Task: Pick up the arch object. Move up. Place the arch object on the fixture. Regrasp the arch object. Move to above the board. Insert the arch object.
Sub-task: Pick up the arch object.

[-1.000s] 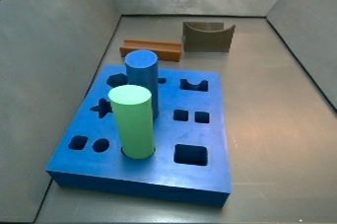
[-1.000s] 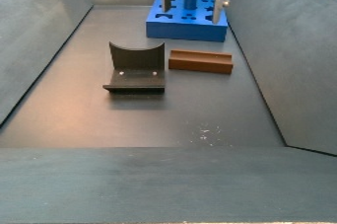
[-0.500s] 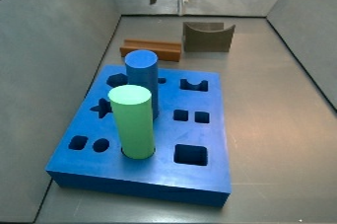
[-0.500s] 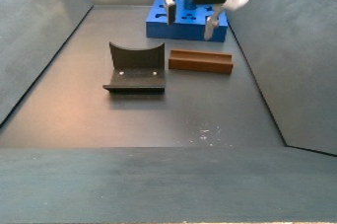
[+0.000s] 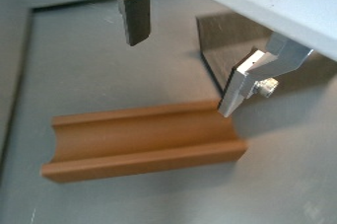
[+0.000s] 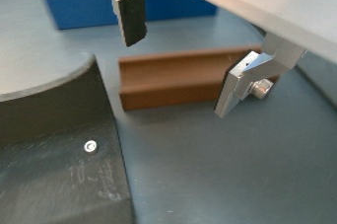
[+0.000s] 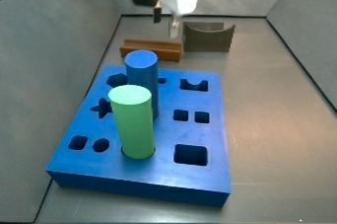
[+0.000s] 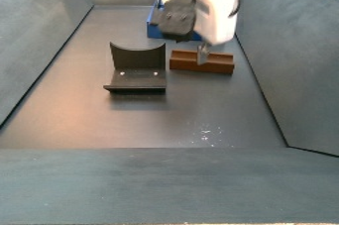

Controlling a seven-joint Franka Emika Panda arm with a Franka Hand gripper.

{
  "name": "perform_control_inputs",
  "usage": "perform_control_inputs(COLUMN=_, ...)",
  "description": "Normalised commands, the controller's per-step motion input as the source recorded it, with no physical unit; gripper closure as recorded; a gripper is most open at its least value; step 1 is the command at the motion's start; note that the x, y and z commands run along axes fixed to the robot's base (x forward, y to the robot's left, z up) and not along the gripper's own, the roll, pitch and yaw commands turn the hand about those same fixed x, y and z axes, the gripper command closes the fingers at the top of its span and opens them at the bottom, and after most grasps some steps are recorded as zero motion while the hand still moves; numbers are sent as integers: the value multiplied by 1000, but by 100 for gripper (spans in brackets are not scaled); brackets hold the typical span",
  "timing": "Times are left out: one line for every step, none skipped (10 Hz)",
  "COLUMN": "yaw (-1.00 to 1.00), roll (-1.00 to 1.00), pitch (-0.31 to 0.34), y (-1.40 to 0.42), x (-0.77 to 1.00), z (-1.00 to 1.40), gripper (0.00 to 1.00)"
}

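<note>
1. I see my gripper (image 5: 183,60) with its fingers spread apart, holding nothing, just above the arch object (image 5: 145,142).
2. The arch object lies on the floor between the fixture (image 8: 135,67) and the board (image 7: 148,134).

You find no legible text, label, brand, number or sign in any view. The arch object (image 5: 145,145) and the board carry bare, unmarked faces, and the fixture's base plate has only pale scratch marks. The pincer (image 5: 180,66), above the arch object with its plates apart, shows no lettering either. The small pale dot on the fixture's base plate in a wrist view is not a character.
</note>
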Motion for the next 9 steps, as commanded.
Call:
perform_control_inputs(yaw=-646, roll=-86, pitch=-29, y=-363, x=43, z=-211, gripper=0)
perform_control_inputs(yaw=-257, roll=13, pitch=19, y=-637, x=457, z=0, gripper=0)
perform_control_inputs(yaw=-266, roll=10, pitch=0, y=-671, x=454, z=0, gripper=0)
perform_control_inputs(yaw=-354, roll=0, pitch=0, y=-586, x=423, z=-11, gripper=0)
perform_control_inputs(yaw=-443, roll=0, pitch=-30, y=-311, x=263, z=-257, gripper=0)
perform_control_inputs(yaw=-929, roll=0, pitch=-193, y=-146, x=-80, z=-720, gripper=0)
perform_control_inputs(yaw=-997, roll=-24, pitch=-86, y=0, x=0, z=-763, gripper=0)
perform_control_inputs(yaw=-449, roll=0, pitch=21, y=209, x=0, z=-440, gripper=0)
perform_control_inputs(yaw=0, roll=-23, pitch=0, y=-43, x=0, z=-9, gripper=0)
